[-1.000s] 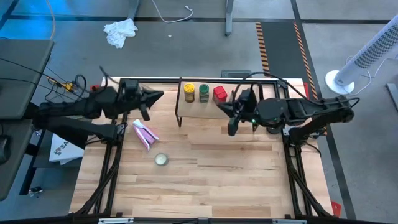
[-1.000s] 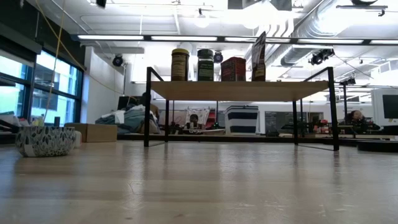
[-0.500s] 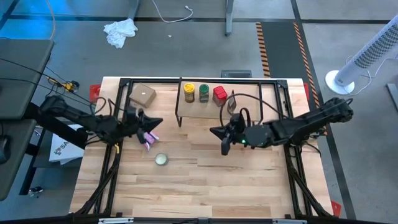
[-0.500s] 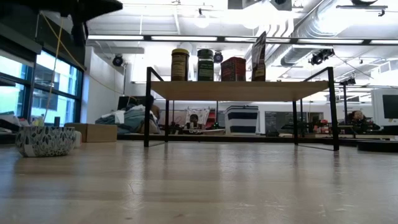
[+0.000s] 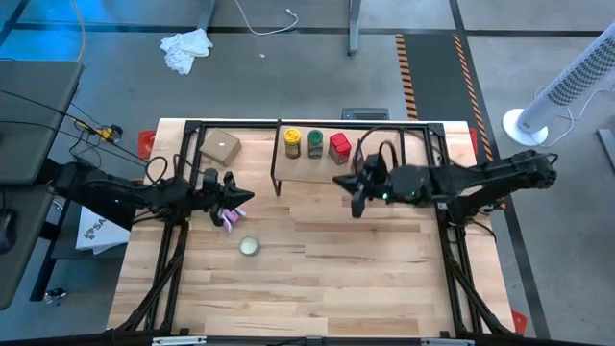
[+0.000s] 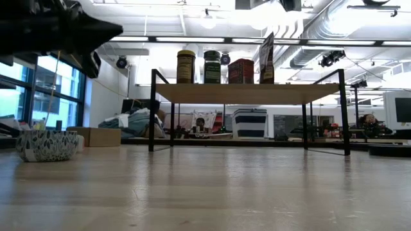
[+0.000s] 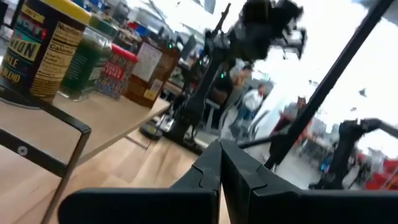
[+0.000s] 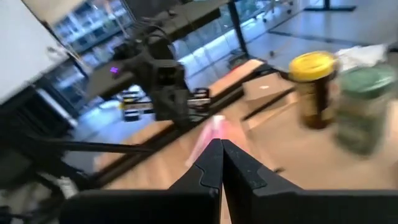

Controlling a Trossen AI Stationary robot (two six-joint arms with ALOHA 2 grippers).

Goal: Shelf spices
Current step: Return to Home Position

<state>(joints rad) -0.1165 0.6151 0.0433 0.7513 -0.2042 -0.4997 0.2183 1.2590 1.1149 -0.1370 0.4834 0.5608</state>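
The shelf (image 6: 247, 93) stands by its thin black legs at the table's far edge. On its top board stand the yellow-lidded jar (image 5: 292, 142), the green-lidded jar (image 5: 314, 142) and the red container (image 5: 338, 144). The brown packet (image 6: 267, 58) stands upright beside them. My left gripper (image 5: 248, 197) is shut, to the left of the shelf and above the pink packet (image 5: 229, 219). My right gripper (image 5: 338, 180) is shut, just in front of the shelf's near edge, higher than the shelf top. Neither holds anything.
A pale round tin (image 5: 249, 246) sits on the table near the pink packet. A brown cardboard box (image 5: 222, 146) lies at the far left corner. A black frame rail (image 5: 327, 123) runs along the far edge. Bare wood (image 5: 365, 269) fills the near half.
My left gripper came from beside the shelf's far left toward the near edge and now hangs over the pink packet. My right gripper swung out toward the near edge, then came back toward the shelf's front. Both stayed shut. The spices on the shelf did not move.
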